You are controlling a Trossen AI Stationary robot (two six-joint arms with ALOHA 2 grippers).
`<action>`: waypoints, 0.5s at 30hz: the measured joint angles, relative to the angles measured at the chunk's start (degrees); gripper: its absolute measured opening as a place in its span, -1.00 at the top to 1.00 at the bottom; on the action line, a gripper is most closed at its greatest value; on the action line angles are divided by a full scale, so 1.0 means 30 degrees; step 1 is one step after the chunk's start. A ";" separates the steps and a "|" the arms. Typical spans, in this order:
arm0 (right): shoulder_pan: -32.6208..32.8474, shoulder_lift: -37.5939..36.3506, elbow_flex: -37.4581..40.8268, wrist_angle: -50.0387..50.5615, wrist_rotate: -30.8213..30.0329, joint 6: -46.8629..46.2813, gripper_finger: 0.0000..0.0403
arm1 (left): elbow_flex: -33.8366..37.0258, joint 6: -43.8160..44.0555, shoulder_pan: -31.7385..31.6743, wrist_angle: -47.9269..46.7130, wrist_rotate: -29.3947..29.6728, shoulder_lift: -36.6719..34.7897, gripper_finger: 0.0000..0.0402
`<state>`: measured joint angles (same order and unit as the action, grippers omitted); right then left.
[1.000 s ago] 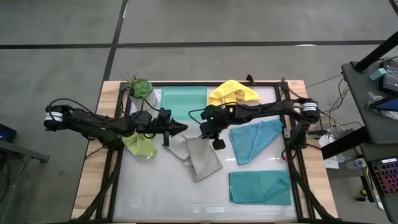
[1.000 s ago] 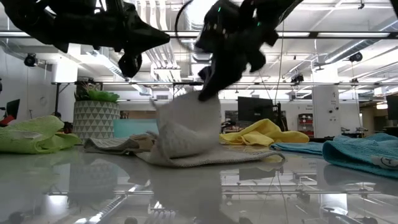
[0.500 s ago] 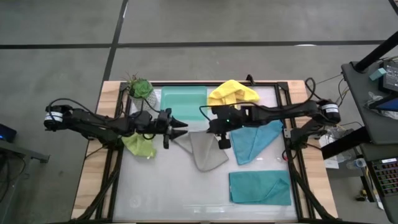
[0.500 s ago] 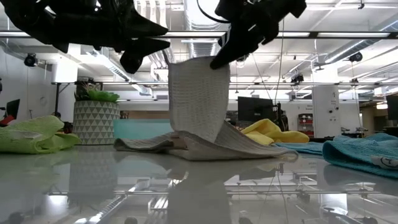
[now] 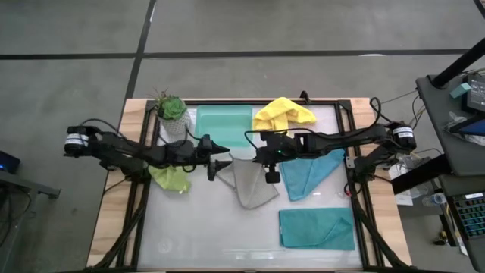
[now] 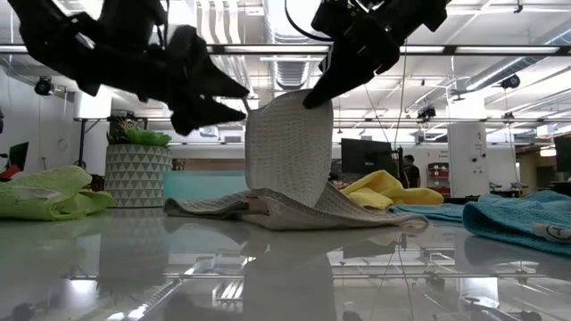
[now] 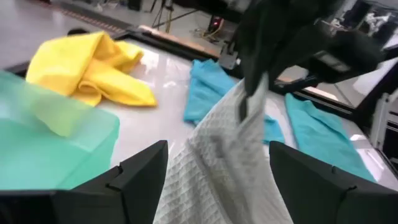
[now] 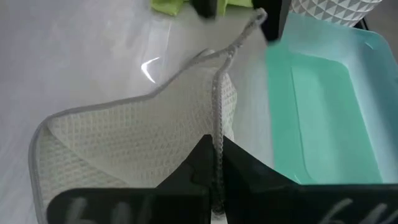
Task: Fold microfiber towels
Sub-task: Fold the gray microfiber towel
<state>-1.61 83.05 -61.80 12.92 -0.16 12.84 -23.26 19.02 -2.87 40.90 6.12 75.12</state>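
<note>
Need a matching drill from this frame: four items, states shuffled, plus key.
1 grey towel
2 yellow towel
3 left gripper
4 lime green towel

A open, beside the lifted cloth
B one corner pinched and lifted by right gripper
C bunched beside the mint tray
D crumpled under the left arm

Pairs: 1-B, 2-C, 3-A, 4-D

You have five towels on the worktop. The grey towel lies at centre, waffle-textured, one edge lifted upright and pinched in the right tool — the rest trails flat. The lime green towel sits crumpled to the left. The yellow towel is bunched at the far edge. One teal towel lies loosely spread on the right; the other teal towel lies flat — nearer the front.
</note>
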 joint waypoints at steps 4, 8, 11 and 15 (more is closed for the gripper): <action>0.0000 0.0000 0.0000 -0.0019 0.0000 -0.0058 0.96 | -0.0032 0.0592 0.0000 0.2598 -0.0033 0.2117 -0.32; 0.0000 0.0000 0.0000 -0.0135 0.0000 -0.0080 0.96 | -0.0135 0.1037 0.0025 0.5368 -0.0694 0.4131 -0.27; 0.0000 0.0000 0.0000 -0.0135 0.0001 -0.0147 0.96 | -0.0399 0.1029 0.0326 0.6570 -0.0947 0.5263 -0.11; 0.0000 0.0000 0.0000 -0.0137 0.0010 -0.0454 0.96 | -0.0724 0.1033 0.0641 0.6735 -0.0943 0.5840 0.33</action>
<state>-1.61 83.05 -61.80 12.51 -0.13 11.48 -25.43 22.12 -0.95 61.10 3.29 92.64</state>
